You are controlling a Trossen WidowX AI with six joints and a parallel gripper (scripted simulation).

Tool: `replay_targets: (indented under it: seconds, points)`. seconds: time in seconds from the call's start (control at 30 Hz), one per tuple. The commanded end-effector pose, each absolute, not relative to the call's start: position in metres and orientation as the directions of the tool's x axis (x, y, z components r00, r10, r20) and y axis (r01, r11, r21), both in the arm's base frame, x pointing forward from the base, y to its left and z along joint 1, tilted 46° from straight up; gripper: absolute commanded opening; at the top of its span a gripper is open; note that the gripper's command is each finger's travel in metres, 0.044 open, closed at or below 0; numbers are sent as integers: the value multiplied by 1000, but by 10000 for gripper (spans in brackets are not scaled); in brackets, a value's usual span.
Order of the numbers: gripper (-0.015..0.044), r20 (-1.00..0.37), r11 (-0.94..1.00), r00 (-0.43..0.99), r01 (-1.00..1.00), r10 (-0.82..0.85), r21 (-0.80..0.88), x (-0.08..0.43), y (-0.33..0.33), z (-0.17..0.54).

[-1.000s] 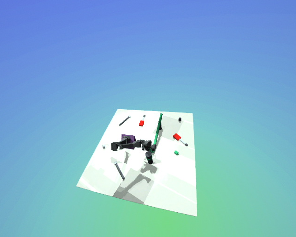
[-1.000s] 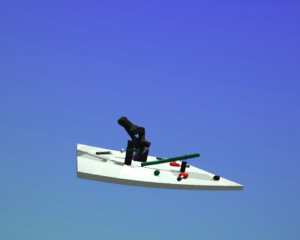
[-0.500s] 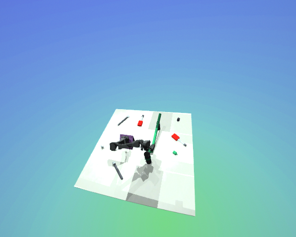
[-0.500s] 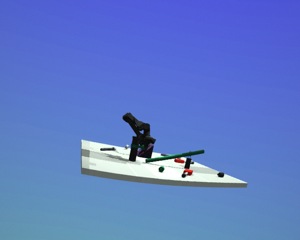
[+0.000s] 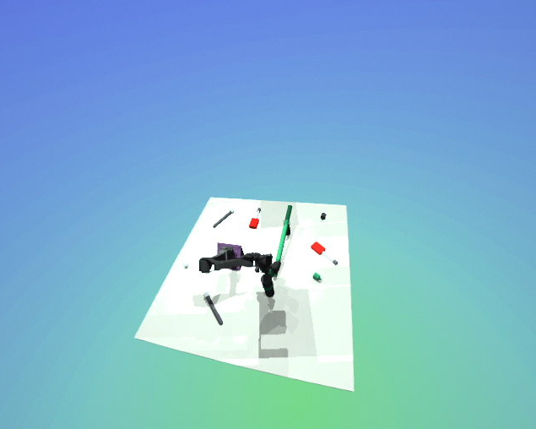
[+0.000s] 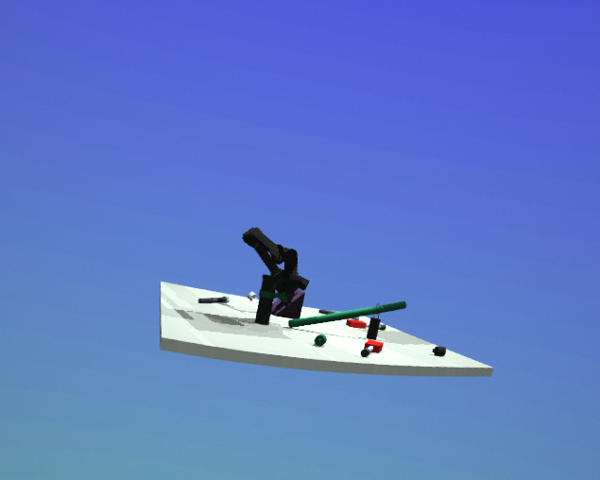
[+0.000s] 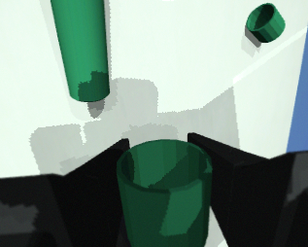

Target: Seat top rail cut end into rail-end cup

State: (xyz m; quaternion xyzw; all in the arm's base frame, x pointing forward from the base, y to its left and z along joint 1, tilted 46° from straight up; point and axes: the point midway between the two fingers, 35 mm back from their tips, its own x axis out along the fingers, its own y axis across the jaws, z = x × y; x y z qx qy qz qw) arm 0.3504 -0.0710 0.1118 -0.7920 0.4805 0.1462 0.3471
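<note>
My gripper [image 5: 274, 269] [image 7: 158, 142] is shut on the green rail-end cup [image 7: 164, 209], its open mouth facing up in the wrist view. The big black post [image 5: 268, 286] [image 6: 264, 309] stands beside the gripper. The green brace band [image 6: 265, 294] is around its upper part, below the cap. The green rail [image 5: 283, 241] [image 6: 347, 314] [image 7: 86, 49] passes through the loop on the short black post [image 6: 373, 329] and slopes down toward the big post. Its near end is low, outside the cup and apart from it. Whether that end touches the table is unclear.
A loose green cap [image 5: 316, 276] [image 6: 319, 339] [image 7: 267, 24] lies right of the rail. Two red-headed tools [image 5: 317, 247] [image 5: 253, 223], two dark rods [image 5: 213, 310] [image 5: 223, 218] and a small black part [image 5: 322, 215] lie around. A purple block [image 5: 229, 247] is by the arm base.
</note>
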Motion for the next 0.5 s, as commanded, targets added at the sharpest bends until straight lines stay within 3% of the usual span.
replay_targets:
  seconds: [0.0, 0.27, 0.47]
  points:
    - [236, -565, -298, 496, -863, -659, -409, 350, -71, 112]
    - [440, -573, -297, 494, -864, -654, -406, 353, -49, 111]
    - [440, -574, -301, 495, -864, -652, -403, 354, -24, 110]
